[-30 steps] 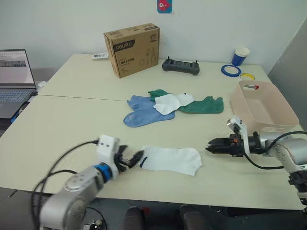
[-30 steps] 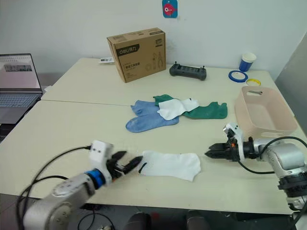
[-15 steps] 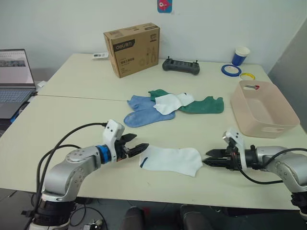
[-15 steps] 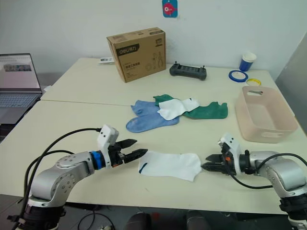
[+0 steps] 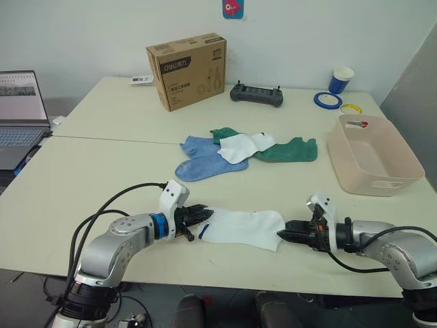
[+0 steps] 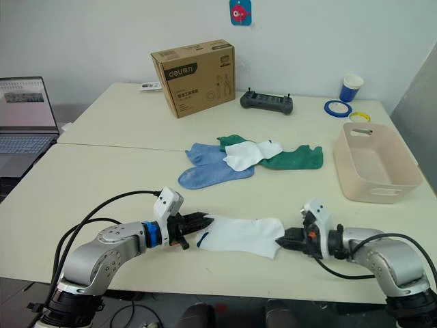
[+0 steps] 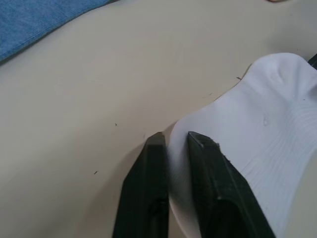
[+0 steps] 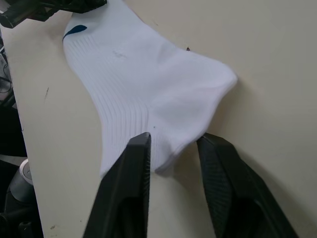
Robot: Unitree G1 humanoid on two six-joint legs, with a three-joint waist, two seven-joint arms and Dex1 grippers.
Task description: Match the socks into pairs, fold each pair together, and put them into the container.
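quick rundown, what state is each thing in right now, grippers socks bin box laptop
left gripper: nearly shut on the near white sock's edge
right gripper: open, fingers astride the sock's other end
near white sock: flat, unfolded
second white sock: crumpled on the sock pile
light blue socks: overlapping, unfolded
dark green socks: partly under the white sock
container: upright, empty
cardboard box: closed
laptop: open, screen lit

On my table [image 5: 102, 178] one sock [image 5: 242, 228] lies near the front edge, between my left gripper [image 5: 203, 214] and right gripper [image 5: 283, 235]. Behind it sits the sock heap [image 5: 239, 152], with the container [image 5: 372, 156] to its right. The box [image 5: 187, 71] stands further back to the left.
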